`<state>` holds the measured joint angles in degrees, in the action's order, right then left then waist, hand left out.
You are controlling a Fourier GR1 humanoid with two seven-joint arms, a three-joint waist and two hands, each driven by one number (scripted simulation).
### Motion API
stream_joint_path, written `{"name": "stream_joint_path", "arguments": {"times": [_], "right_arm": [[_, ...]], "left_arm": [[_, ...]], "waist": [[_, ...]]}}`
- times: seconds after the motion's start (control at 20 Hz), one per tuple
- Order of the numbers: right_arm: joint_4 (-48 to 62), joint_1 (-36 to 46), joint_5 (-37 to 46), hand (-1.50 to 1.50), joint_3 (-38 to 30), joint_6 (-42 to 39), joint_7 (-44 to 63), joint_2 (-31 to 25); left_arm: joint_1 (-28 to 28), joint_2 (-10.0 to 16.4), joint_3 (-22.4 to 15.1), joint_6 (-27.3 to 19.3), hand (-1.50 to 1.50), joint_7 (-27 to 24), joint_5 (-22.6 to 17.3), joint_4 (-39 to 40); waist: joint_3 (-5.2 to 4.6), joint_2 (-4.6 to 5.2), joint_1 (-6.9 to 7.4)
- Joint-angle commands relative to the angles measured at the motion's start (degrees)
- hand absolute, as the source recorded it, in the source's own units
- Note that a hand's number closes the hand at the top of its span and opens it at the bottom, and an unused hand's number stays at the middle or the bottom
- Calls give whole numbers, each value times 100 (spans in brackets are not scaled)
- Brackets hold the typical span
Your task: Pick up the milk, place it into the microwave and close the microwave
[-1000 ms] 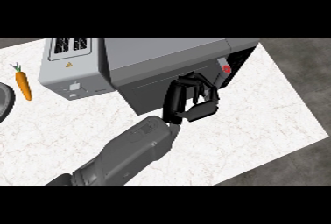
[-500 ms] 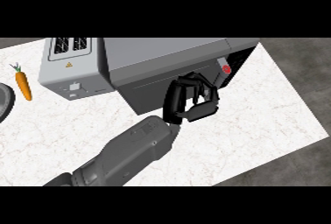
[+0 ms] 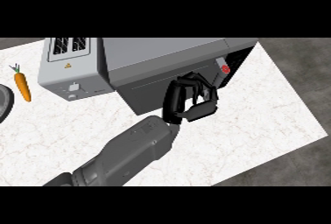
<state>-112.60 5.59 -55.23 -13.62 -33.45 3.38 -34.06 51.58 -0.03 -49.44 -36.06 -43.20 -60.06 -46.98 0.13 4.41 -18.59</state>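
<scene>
The grey microwave (image 3: 161, 54) stands at the back of the counter, its dark door (image 3: 145, 94) swung almost flat against its front. The black control panel shows at the door's right end, with a red button (image 3: 225, 68). My left hand (image 3: 187, 103) rests against the right part of the door, its fingers curled and holding nothing. The grey forearm (image 3: 129, 151) comes in from the lower left. No milk shows anywhere; I cannot see into the microwave. My right hand is out of view.
A silver toaster (image 3: 71, 65) stands against the microwave's left side. An orange carrot (image 3: 22, 85) lies further left, by the rim of a dark plate (image 3: 3, 103). The white marble counter (image 3: 258, 118) ends at the right and lower right.
</scene>
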Motion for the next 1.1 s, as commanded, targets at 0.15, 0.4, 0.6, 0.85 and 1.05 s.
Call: {"name": "stream_joint_path", "arguments": {"times": [0.15,0.4,0.6,0.85,1.05], "right_arm": [[-11,83,-301,-150,11,-131,15,-76],[-27,114,-550,-150,113,-211,80,-124],[-84,71,-630,-150,57,-289,107,-213],[-158,37,-685,-150,-89,-214,157,-334],[-225,-84,-853,-150,-189,-91,201,-376]], "left_arm": [[486,3,-68,78,150,279,34,818],[481,3,-167,-203,150,502,-24,1047],[415,2,-124,-361,150,537,-172,1147],[278,2,-172,-606,150,592,-345,1294],[192,2,-206,-536,150,620,-551,1265]], "waist": [[15,92,-75],[11,60,69],[1,31,145],[-14,-2,349],[-24,-34,431]]}}
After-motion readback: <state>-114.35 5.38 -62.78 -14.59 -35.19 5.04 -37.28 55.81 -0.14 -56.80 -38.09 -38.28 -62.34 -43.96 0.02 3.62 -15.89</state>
